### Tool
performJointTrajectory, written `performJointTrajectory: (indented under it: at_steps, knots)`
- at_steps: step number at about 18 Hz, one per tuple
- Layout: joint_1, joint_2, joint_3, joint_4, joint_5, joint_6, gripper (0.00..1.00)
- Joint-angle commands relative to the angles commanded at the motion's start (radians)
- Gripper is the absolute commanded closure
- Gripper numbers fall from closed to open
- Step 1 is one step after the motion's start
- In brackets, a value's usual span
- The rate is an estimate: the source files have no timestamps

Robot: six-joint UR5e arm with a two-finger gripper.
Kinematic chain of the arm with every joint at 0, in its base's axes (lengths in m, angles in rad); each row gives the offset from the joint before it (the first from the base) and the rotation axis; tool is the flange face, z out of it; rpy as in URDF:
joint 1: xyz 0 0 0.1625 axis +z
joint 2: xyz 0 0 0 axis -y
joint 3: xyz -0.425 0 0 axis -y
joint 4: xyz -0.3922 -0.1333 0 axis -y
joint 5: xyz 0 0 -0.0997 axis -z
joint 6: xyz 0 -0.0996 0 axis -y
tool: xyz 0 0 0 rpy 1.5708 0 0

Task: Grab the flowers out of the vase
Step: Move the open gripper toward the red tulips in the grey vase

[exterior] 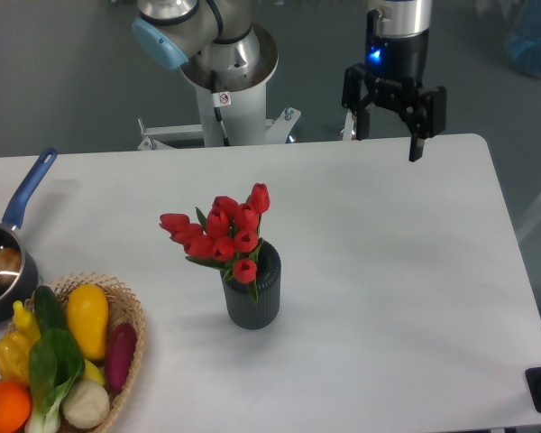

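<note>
The flowers (pixel 224 232), a bunch of red tulips with green leaves, stand in the vase (pixel 252 298), a small dark ribbed cylinder near the middle of the white table (pixel 388 271). The blooms lean to the left over the vase's rim. My gripper (pixel 389 140) hangs well above the table's far edge, up and to the right of the flowers and far from them. Its two black fingers are spread apart, open, with nothing between them.
A dark saucepan (pixel 2 271) with a blue handle sits at the left edge. A wicker basket (pixel 131 316) of colourful produce stands at the front left corner. The arm's white base (pixel 225 90) rises behind the table's far edge.
</note>
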Motion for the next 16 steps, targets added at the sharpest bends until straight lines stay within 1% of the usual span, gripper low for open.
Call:
performJointTrajectory:
  at_steps: [2, 4, 9, 13, 16]
  knots:
    - [0.000, -0.002, 0.002, 0.000, -0.003, 0.003, 0.00]
    - [0.000, -0.005, 0.002, 0.000, -0.043, -0.002, 0.00]
    - [0.000, -0.008, -0.002, 0.000, -0.061, -0.005, 0.00]
    - [-0.002, -0.014, -0.031, 0.000, -0.063, -0.005, 0.00]
    - [0.002, -0.014, -0.060, 0.000, -0.109, -0.005, 0.00]
